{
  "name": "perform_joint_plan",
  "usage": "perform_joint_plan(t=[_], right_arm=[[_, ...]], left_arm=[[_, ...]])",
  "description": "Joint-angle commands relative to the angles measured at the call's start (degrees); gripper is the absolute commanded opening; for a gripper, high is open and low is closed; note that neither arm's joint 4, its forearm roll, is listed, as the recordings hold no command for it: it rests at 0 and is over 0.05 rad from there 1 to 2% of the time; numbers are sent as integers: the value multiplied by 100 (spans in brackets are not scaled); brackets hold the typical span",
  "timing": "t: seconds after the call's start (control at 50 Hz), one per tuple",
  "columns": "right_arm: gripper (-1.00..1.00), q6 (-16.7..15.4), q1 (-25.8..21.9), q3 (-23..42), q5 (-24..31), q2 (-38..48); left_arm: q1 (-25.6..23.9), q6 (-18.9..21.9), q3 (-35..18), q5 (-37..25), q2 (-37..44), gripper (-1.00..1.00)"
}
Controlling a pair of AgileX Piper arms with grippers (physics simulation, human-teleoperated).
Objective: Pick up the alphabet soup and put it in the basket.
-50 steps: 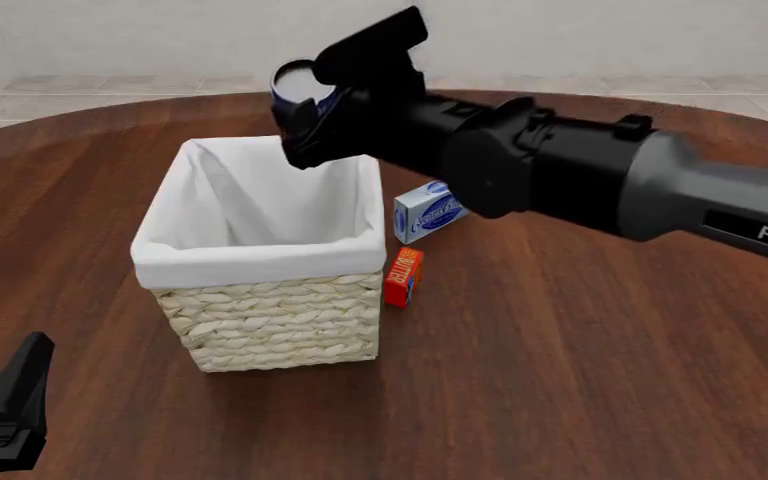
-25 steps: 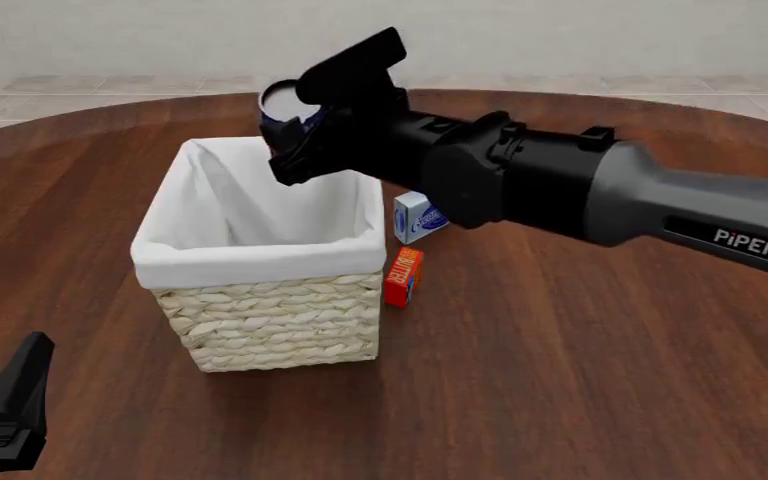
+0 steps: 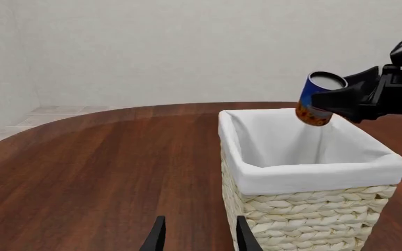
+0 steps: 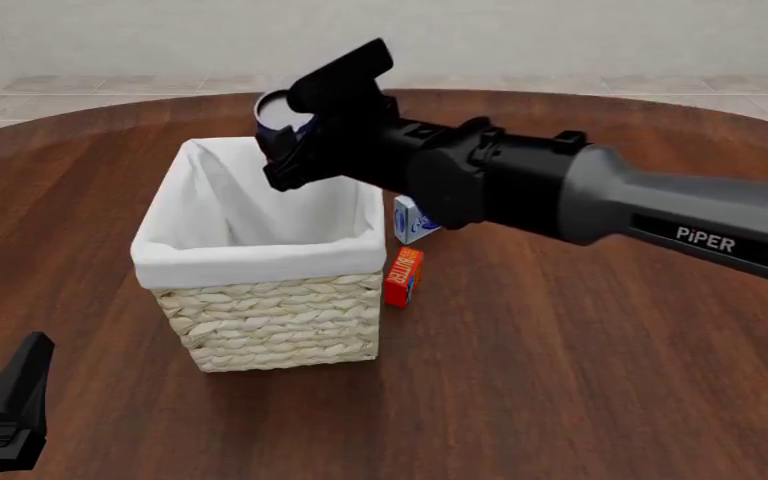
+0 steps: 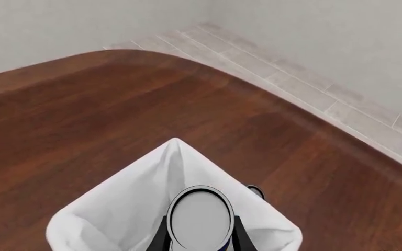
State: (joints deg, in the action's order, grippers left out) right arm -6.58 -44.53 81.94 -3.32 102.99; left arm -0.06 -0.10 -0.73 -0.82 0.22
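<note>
- Because the alphabet soup has to go down into the basket, the right gripper holds it clamped between its fingers, lifted clear above the white cloth rim and near the far edge of the opening.
- While it hangs there the can is tilted, its silver-grey top facing back along the fingers toward the wrist camera and its orange-yellow base pointing away from the gripper, down toward the lining; judging from the left wrist view, a release here would likely drop it inside, though close to the far wall.
- Seen from the right wrist, the basket's lined opening lies directly beyond the can, which suggests the arm is lined up for the drop and is not merely passing over.
- Below and behind the right arm's forearm, a blue-and-white box and a small red-orange box sit on the tabletop just beside the basket, out of the way of the drop.
- Since this step needs only one arm, the left gripper waits low near the tabletop with nothing between its parted fingers, the basket ahead of it.
</note>
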Motion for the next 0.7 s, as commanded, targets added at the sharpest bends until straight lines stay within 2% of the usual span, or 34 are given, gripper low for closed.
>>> perform_joint_plan(t=[0.02, 0.7], right_arm=[[-100, 150, 20, 148, -22, 145], [-100, 231, 31, 228, -59, 434]], left_arm=[[0, 0, 0, 0, 0, 100], [0, -1, 0, 0, 0, 100]])
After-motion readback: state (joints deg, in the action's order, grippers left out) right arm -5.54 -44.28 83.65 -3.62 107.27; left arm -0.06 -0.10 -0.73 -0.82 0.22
